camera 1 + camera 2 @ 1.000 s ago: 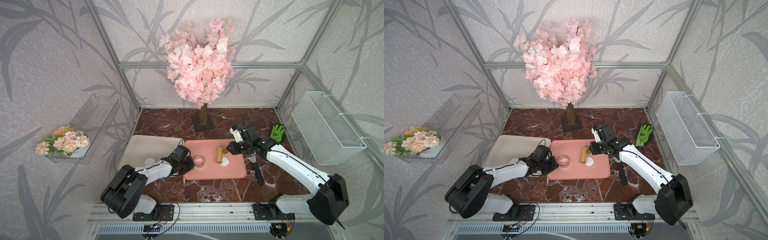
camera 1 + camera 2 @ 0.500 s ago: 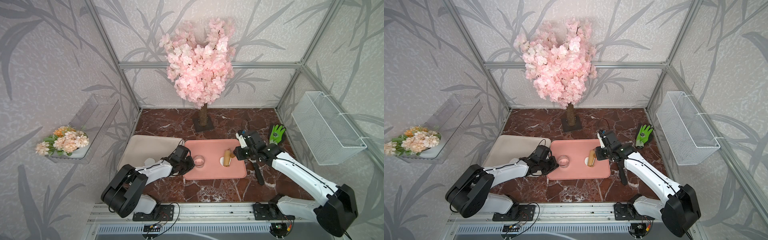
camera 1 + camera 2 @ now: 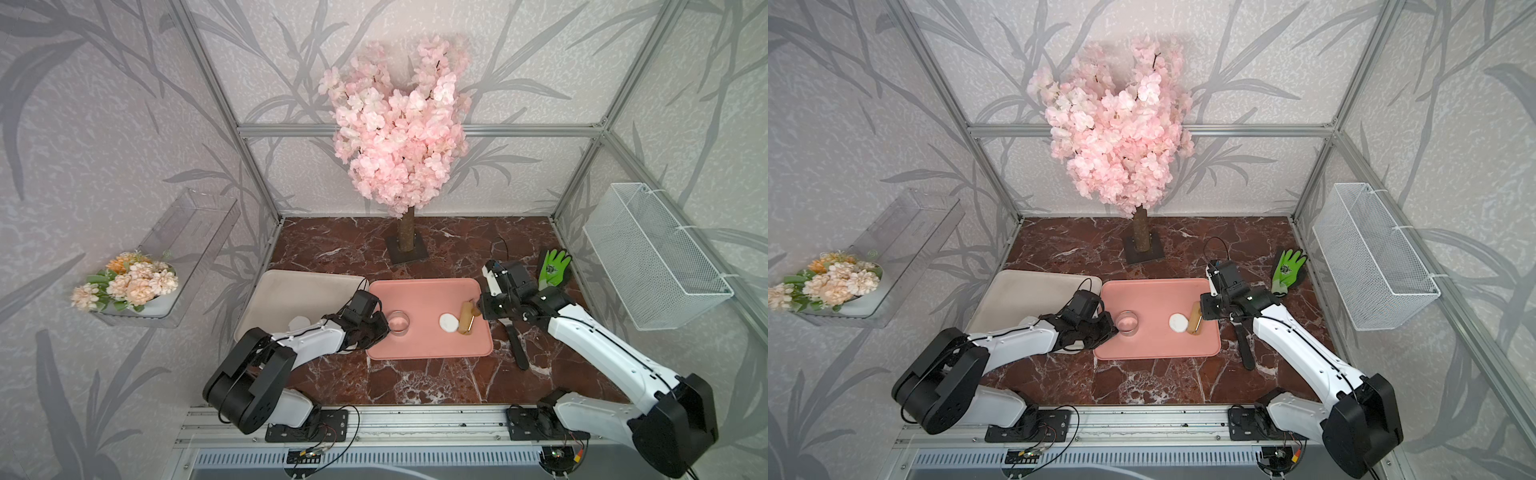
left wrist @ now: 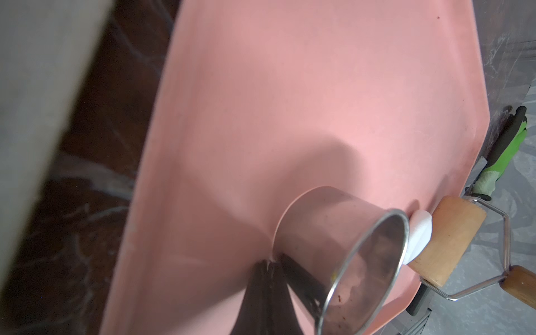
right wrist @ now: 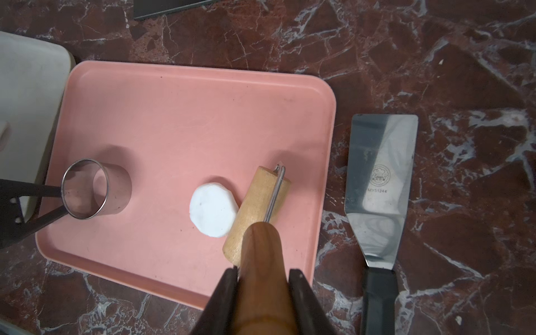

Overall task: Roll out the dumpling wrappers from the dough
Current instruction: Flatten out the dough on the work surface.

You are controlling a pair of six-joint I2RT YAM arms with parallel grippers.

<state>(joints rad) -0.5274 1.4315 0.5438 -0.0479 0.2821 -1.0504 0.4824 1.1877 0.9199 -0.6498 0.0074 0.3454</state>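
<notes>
The dough point(image 3: 448, 323) point(image 3: 1178, 323) point(image 5: 213, 210) is a thick white round puck on the pink tray point(image 3: 428, 291) point(image 5: 174, 116). The wooden rolling pin point(image 3: 467, 318) point(image 3: 1195, 319) point(image 5: 255, 208) lies just right of it, its roller touching the dough's edge. My right gripper point(image 5: 264, 271) point(image 3: 482, 309) is shut on the pin's handle. The metal ring cutter point(image 3: 398, 323) point(image 5: 87, 188) point(image 4: 333, 232) stands at the tray's left. My left gripper point(image 4: 271, 261) point(image 3: 384, 329) is shut, its tips against the foot of the ring's outer wall. One pale round wrapper point(image 3: 299, 322) lies on the beige tray, partly behind my left arm.
The beige tray point(image 3: 299, 291) adjoins the pink tray's left side. A steel spatula point(image 3: 515, 345) point(image 5: 380, 174) lies right of the pink tray under my right arm. A green glove point(image 3: 552, 268), the blossom tree's base point(image 3: 407, 249) and a wire basket point(image 3: 648, 257) stand farther back and right.
My right arm has drawn the rolling pin rightward across the dough; the roller was left of the dough a second ago and is now at its right edge. The left arm has not moved.
</notes>
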